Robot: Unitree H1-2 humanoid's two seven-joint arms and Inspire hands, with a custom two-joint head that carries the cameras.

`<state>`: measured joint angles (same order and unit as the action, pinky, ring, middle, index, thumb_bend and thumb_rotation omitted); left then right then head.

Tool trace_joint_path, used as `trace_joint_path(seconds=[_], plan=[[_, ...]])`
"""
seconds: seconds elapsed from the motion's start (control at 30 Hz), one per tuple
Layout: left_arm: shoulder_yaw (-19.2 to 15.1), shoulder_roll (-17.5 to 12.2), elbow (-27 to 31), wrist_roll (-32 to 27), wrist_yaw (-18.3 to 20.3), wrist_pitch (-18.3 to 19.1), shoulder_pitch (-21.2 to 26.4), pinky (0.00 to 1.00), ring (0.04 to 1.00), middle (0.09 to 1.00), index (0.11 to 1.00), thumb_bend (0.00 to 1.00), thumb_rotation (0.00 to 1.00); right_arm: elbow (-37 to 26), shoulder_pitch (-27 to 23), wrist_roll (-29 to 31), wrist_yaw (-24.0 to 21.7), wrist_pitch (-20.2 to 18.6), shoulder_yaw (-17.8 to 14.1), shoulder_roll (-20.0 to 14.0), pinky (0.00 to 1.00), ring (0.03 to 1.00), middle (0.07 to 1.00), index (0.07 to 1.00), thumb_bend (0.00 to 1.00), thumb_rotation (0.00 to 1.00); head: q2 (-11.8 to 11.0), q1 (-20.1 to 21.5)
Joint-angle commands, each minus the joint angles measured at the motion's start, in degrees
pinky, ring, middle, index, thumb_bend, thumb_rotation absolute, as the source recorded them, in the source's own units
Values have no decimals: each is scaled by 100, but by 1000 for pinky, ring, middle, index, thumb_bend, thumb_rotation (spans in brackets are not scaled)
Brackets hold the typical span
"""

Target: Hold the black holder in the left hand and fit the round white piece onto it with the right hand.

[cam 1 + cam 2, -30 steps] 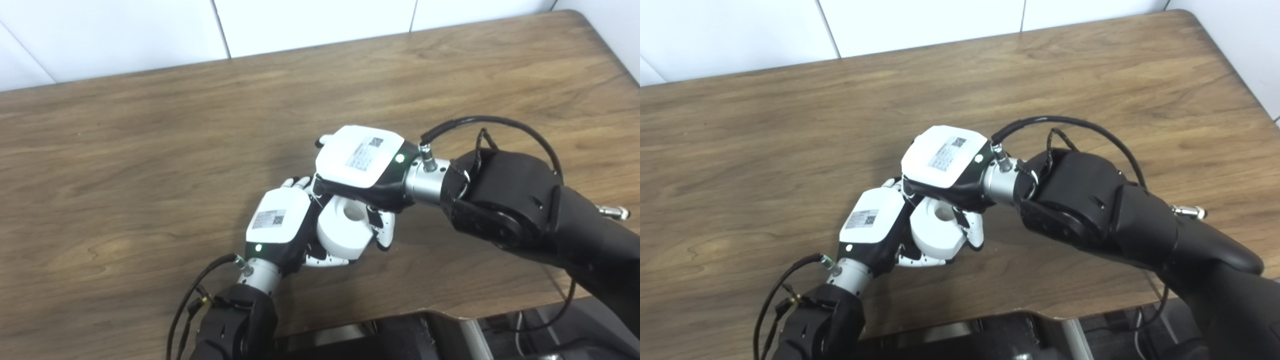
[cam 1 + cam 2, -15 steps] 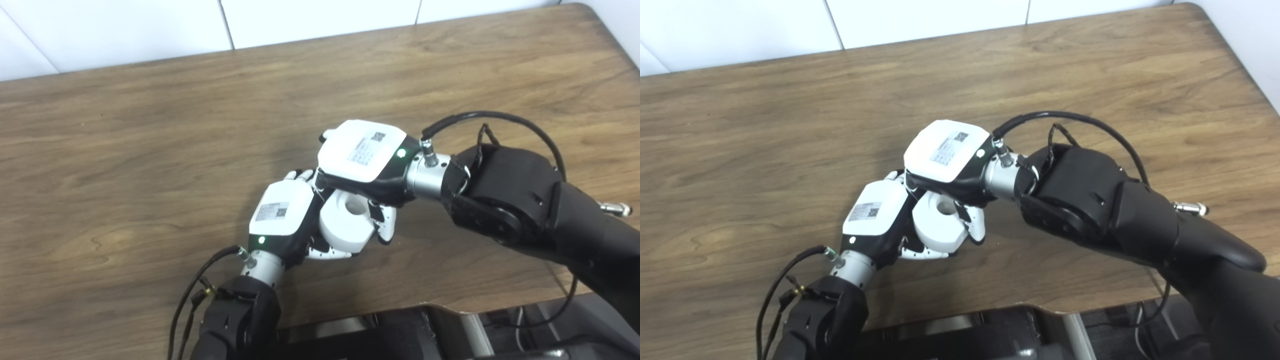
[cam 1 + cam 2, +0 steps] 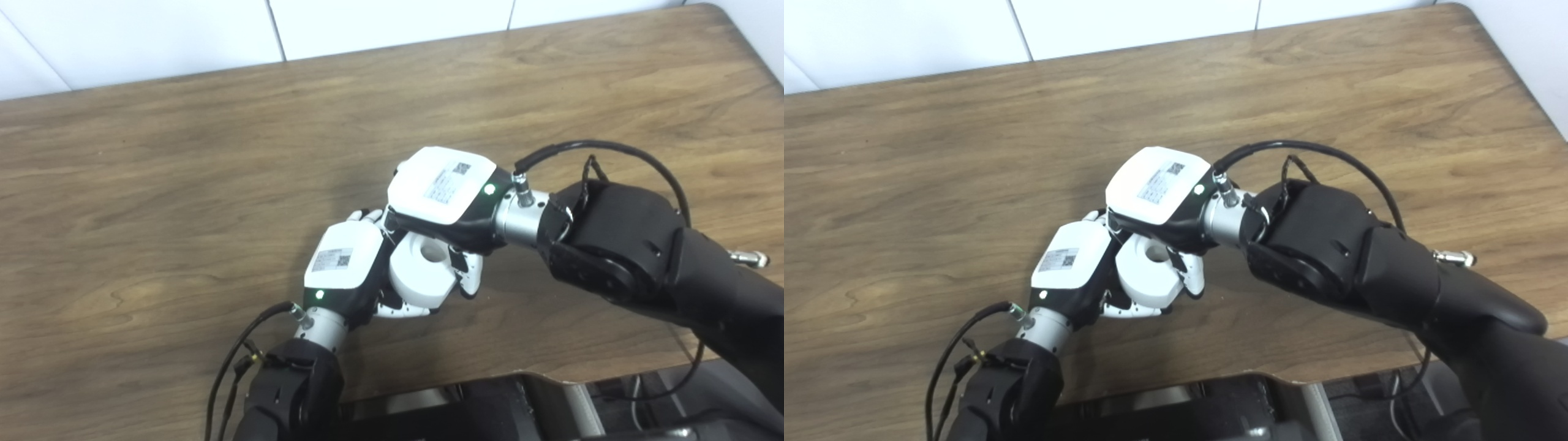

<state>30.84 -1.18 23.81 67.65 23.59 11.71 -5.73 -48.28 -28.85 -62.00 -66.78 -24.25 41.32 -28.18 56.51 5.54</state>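
- Left eye view: the right robot hand (image 3: pixel 442 202) is clamped on the round white piece (image 3: pixel 422 274), at 2 o'clock of the left robot hand (image 3: pixel 346 269). The black holder is hidden; the left hand's closure cannot be told.
- Right eye view: the piece sits above the counter (image 3: pixel 968 153). Risk: blind misalignment could jam or drop it.

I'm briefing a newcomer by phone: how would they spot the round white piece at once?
Start at the wooden table and find where the two hands meet near its front edge. Between the left hand and right hand sits the round white piece: a thick white disc with a central hole.
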Motion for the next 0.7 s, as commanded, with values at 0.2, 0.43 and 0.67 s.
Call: trace_joint_path(seconds=[0.2,0.43,0.67], plan=[[182,169,17,32,85,-1,66,956,915,822,487,515,54,-24,-158,40,-598,-267,156,30,900,632,474,493,531,0,27,18],[193,169,27,35,92,5,85,947,912,818,487,515,54,3,-161,-69,-598,-267,322,-50,885,677,500,468,531,0,43,24],[200,179,29,38,78,8,85,948,911,816,487,514,53,-24,-55,-220,-598,-266,422,-77,845,724,497,477,531,1,45,35]])
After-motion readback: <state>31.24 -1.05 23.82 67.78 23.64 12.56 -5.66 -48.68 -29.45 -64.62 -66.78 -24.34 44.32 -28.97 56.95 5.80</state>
